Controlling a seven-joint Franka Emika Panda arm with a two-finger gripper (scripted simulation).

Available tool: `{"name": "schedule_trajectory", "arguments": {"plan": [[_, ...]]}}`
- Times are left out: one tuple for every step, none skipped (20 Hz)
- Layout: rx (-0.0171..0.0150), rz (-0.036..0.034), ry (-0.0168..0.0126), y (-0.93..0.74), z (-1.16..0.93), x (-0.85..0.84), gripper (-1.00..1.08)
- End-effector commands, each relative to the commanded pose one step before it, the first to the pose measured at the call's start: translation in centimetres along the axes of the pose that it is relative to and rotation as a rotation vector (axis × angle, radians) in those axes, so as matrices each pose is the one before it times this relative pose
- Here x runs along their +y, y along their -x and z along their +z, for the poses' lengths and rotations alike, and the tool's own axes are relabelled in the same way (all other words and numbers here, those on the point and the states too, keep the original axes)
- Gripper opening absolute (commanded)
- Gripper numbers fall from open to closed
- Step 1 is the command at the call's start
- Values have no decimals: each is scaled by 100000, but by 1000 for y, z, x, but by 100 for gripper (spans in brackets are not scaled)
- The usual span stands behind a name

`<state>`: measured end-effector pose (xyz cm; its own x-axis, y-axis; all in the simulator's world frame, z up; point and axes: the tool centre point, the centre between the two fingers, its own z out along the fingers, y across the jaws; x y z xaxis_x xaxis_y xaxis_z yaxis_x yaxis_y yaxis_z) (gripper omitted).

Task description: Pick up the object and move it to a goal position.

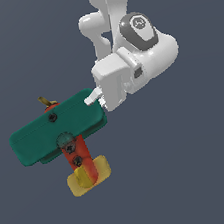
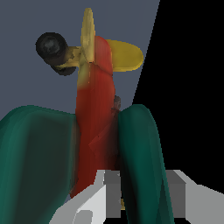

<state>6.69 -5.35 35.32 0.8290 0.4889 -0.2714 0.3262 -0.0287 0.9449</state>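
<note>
The object, a toy biplane [image 1: 56, 129] with teal-green wings, a red-orange fuselage and a yellow tail, is at the exterior view's lower left. My gripper [image 1: 96, 99] is at the wing's edge on the exterior view's right and is shut on the wings. In the wrist view the biplane [image 2: 96, 113] fills the frame, with a black wheel and the yellow tail far from the camera. There my gripper [image 2: 142, 197] has one teal wing between its grey fingers [image 2: 103, 194]. The goal position is out of view.
The white arm [image 1: 135, 45] reaches in from the upper middle of the exterior view. Behind everything is a plain dark grey-blue surface [image 1: 202, 162]. A black area [image 2: 192, 87] fills one side of the wrist view.
</note>
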Motion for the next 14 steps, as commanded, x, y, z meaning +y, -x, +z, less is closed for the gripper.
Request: {"name": "schedule_trajectory", "arguments": {"plan": [[24, 419, 387, 1022, 874, 3561, -100], [29, 3, 79, 331, 310, 1264, -100], [0, 0, 0, 328, 364, 1220, -100], [29, 4, 39, 311, 321, 1216, -100], [0, 0, 0, 307, 350, 1184, -100], [38, 6, 31, 287, 307, 1175, -100], [0, 0, 0, 275, 323, 1107, -100], [46, 9, 14, 241, 271, 1041, -100], [0, 0, 0, 228, 275, 961, -100], [46, 11, -12, 198, 242, 892, -100], [0, 0, 0, 185, 230, 825, -100], [32, 10, -36, 162, 220, 752, -100], [0, 0, 0, 148, 188, 696, -100], [18, 9, -44, 130, 192, 623, -100]]}}
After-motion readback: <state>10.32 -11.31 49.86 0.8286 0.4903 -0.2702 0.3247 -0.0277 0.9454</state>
